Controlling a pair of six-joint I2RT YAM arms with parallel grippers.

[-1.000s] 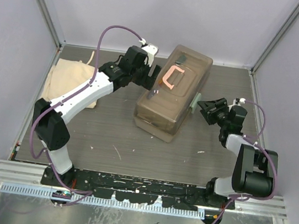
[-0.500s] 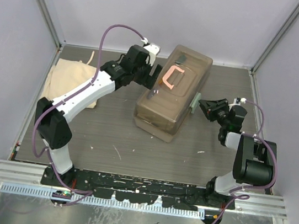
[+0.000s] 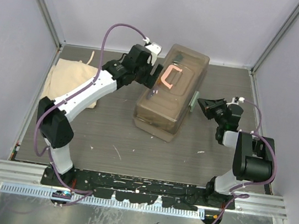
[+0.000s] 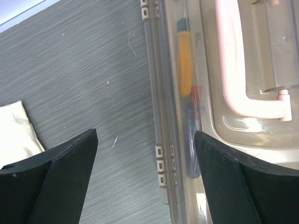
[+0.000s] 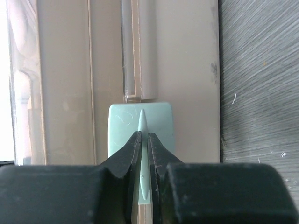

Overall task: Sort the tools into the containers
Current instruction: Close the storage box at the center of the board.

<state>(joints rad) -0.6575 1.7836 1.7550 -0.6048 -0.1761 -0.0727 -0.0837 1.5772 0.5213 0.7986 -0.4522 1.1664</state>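
Note:
The brown translucent toolbox (image 3: 165, 100) lies closed on the table, with its salmon-pink handle (image 3: 170, 77) on top. Tools show through the lid in the left wrist view: an orange-handled screwdriver (image 4: 185, 60) and a blue-red one (image 4: 194, 135). My left gripper (image 3: 154, 75) is open and empty at the box's hinge side, its jaws straddling the hinge edge (image 4: 160, 165). My right gripper (image 3: 199, 104) is shut on the thin rib of the pale green latch (image 5: 140, 126) on the box's right side. The trays are hidden inside.
A cream cloth (image 3: 73, 76) lies at the far left, and its corner shows in the left wrist view (image 4: 14, 135). Grey walls stand around the dark wood-grain table (image 3: 134, 143).
My right gripper has moved a little left and away, onto the latch. The box's far end has shifted slightly left. My left gripper has edged a little farther back.

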